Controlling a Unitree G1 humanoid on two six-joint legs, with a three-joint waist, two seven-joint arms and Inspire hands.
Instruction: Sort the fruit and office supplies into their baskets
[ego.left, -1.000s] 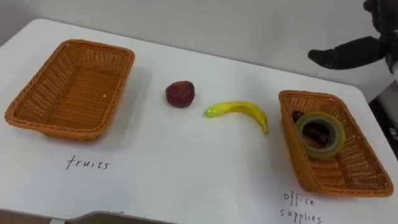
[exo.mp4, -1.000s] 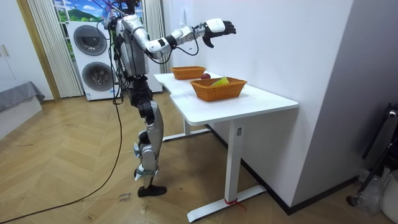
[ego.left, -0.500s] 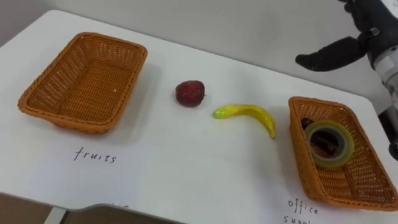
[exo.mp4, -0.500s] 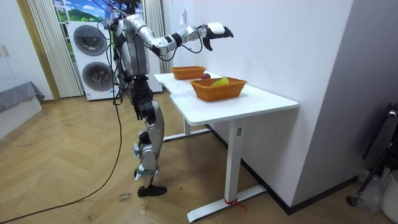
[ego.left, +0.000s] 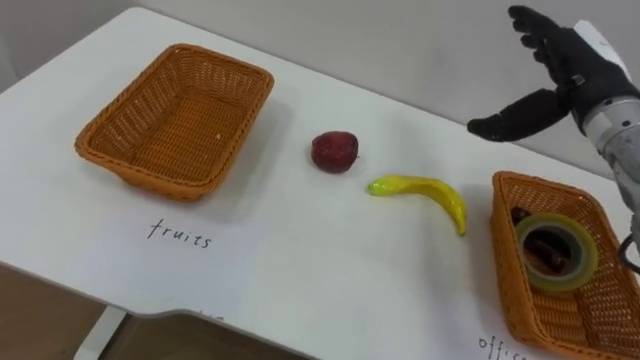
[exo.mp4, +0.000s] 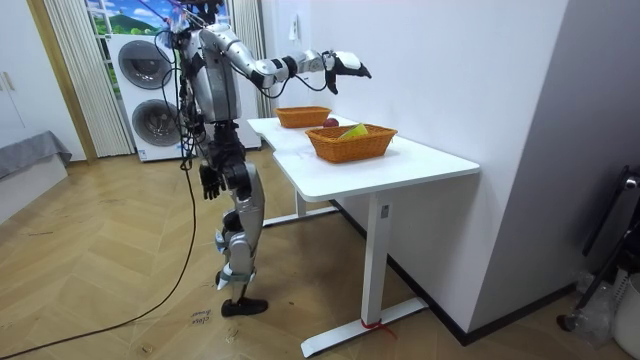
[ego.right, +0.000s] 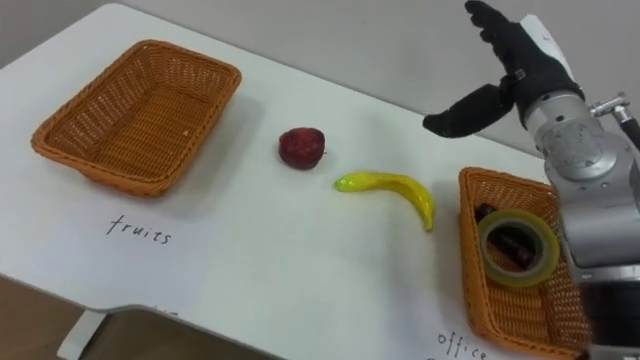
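Observation:
On the white table (ego.left: 300, 270) a dark red apple (ego.left: 334, 151) and a yellow banana (ego.left: 420, 190) lie between two wicker baskets. The left basket (ego.left: 150, 178) holds nothing. In the right basket (ego.left: 500, 230) lie a roll of tape (ego.left: 556, 250) and a dark object under it. My right hand (ego.left: 570, 80) hangs open in the air above the table's far right, behind the banana and the right basket, touching nothing. My left hand (exo.mp4: 209, 181) hangs down by my hip in the room view.
I stand at the table's long side, and a white wall runs along its far side. Handwritten labels mark the table in front of each basket. Stacked washing machines (exo.mp4: 150, 90) stand behind me. Bare tabletop lies in front of the fruit.
My right hand has come lower and further left, from beyond the right basket toward the table's middle. The head camera has shifted, sliding the whole scene rightward. The fruit and baskets have not moved.

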